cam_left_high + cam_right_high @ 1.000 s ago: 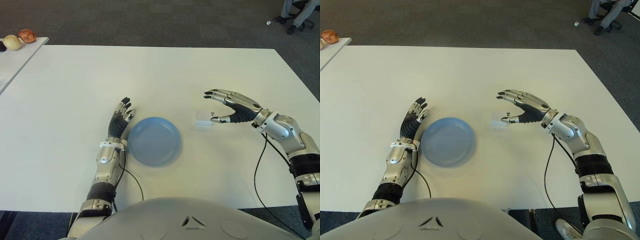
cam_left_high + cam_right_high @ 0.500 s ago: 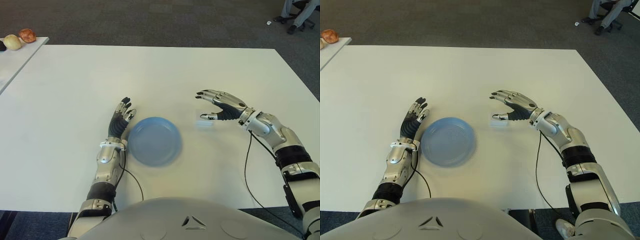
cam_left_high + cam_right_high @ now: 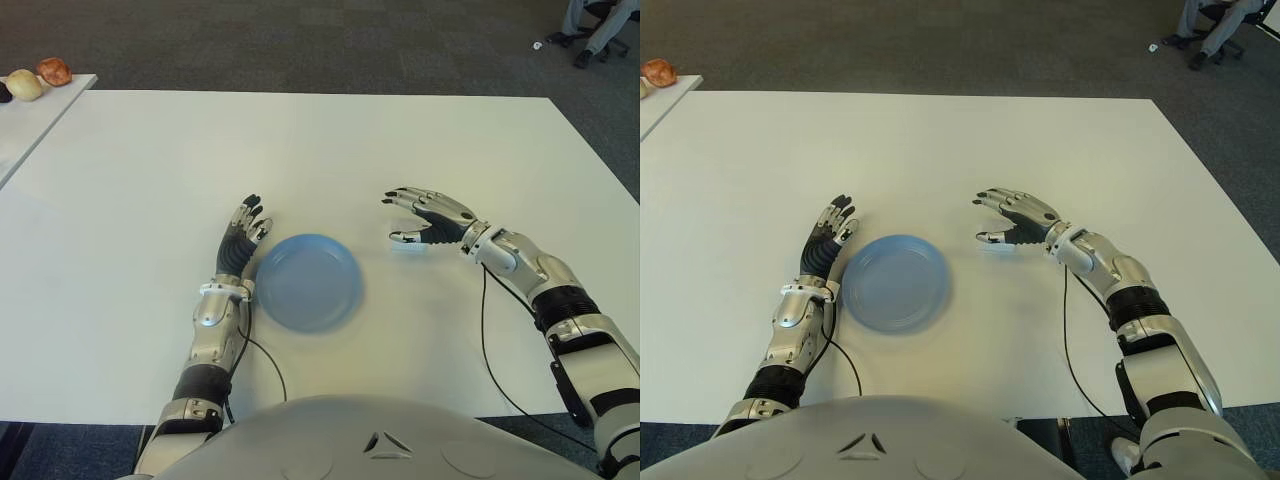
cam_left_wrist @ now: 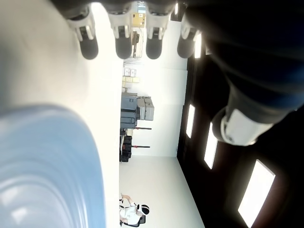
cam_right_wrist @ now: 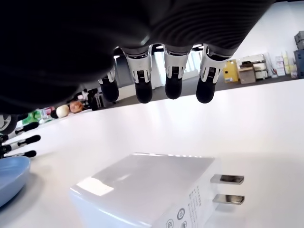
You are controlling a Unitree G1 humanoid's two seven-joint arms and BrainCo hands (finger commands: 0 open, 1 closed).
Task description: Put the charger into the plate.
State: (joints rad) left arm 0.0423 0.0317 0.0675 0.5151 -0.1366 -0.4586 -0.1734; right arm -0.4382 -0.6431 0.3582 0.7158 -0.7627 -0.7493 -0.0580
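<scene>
A small white charger (image 5: 152, 190) with two metal prongs lies flat on the white table (image 3: 400, 140), just right of the empty blue plate (image 3: 308, 282). My right hand (image 3: 405, 220) hovers close over the charger (image 3: 409, 246), fingers spread above it and the thumb beside it, holding nothing. In the right wrist view the fingertips (image 5: 173, 90) hang above the charger without touching it. My left hand (image 3: 243, 235) shows flat at the plate's left rim, fingers straight, and is idle. The plate's edge (image 4: 47, 166) fills part of the left wrist view.
A second table (image 3: 25, 115) at the far left carries a few round food items (image 3: 40, 75). A black cable (image 3: 485, 335) loops from my right forearm over the table. A person's legs and a chair (image 3: 600, 25) are on the floor at the far right.
My right hand has moved left and down towards the charger, and now covers it from the right. The charger, the plate and my left hand have not moved.
</scene>
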